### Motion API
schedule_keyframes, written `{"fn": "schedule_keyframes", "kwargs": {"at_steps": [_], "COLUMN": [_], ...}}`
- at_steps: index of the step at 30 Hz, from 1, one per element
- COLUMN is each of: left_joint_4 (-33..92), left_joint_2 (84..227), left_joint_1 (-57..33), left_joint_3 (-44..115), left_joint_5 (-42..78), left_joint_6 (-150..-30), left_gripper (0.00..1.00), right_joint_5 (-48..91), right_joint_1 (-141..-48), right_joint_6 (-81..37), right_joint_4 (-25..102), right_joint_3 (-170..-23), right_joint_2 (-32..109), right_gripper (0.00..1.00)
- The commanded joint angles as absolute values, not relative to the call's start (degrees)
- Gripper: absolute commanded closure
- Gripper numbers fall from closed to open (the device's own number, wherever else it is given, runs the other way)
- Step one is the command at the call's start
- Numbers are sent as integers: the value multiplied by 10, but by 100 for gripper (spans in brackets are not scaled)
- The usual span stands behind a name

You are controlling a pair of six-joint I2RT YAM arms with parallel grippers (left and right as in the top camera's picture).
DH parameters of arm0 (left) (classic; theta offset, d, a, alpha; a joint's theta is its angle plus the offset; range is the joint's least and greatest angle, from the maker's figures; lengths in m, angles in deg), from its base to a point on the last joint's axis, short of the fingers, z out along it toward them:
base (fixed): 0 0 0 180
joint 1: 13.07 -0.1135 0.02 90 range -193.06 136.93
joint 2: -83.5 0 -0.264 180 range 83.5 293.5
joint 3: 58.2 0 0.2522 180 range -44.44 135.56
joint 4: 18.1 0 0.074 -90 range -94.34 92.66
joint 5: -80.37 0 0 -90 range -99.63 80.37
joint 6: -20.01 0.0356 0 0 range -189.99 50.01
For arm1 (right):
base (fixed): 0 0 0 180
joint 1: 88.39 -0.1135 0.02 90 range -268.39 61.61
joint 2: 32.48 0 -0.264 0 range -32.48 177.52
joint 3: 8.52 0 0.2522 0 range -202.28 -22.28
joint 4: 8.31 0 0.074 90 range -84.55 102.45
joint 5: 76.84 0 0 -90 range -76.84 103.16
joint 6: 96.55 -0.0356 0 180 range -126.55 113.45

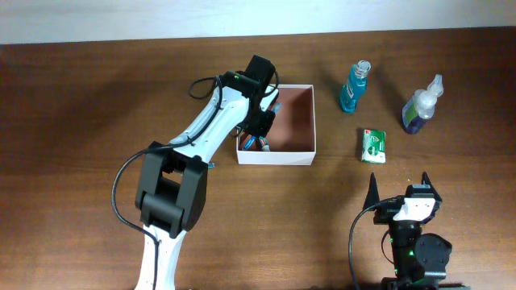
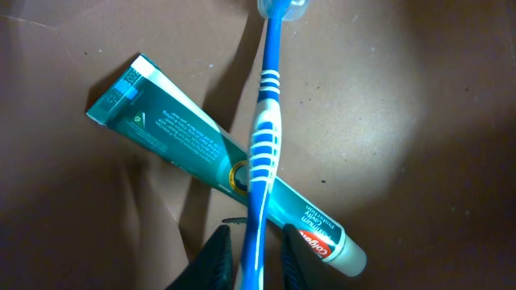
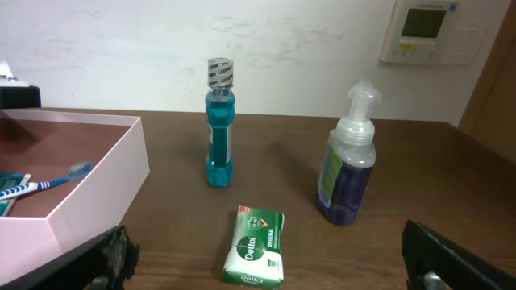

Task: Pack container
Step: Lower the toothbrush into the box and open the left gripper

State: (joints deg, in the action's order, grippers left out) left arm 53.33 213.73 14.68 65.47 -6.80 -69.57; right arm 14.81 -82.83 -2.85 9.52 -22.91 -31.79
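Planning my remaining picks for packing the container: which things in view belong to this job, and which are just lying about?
Job: container; toothbrush and toothpaste tube, already inside it; mouthwash bottle, pump bottle and soap bar, outside it on the table, likely still to pack.
Not the job: only the wall panel in the background.

**Three views: one high, two on the wrists**

The overhead camera looks straight down from well above and takes in most of the table [image 1: 81, 97]. The left wrist camera points down from very near into the box [image 1: 274, 156], so the toothbrush [image 2: 264, 129] and toothpaste [image 2: 173, 129] fill its frame. The right wrist camera sits low, facing level across the table toward the wall [image 3: 282, 48]. With the overhead it shares the mouthwash [image 3: 219, 129], pump bottle [image 3: 348, 169] and soap [image 3: 256, 246]. The box shows in all three.
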Motion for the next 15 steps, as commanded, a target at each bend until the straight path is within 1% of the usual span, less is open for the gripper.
{"fn": "schedule_keyframes", "kwargs": {"at_steps": [1,4,8,15], "left_joint_4": [539,553,580,652], "left_joint_2": [2139,2139,2139,2139], "left_joint_1": [150,150,150,150], "left_joint_3": [667,698,765,921], "left_joint_5": [-54,-33,-30,-31], "left_joint_6": [-689,-689,-688,-688], "left_gripper": [75,72,71,70], "right_joint_5": [156,156,156,155], "right_joint_1": [-831,-831,-831,-831], "right_joint_6": [-25,-25,-25,-25], "right_joint_4": [97,97,97,97], "right_joint_3": [-226,-226,-226,-226], "right_joint_2": [-323,-323,-323,-323], "right_gripper": [2,2,1,2]}}
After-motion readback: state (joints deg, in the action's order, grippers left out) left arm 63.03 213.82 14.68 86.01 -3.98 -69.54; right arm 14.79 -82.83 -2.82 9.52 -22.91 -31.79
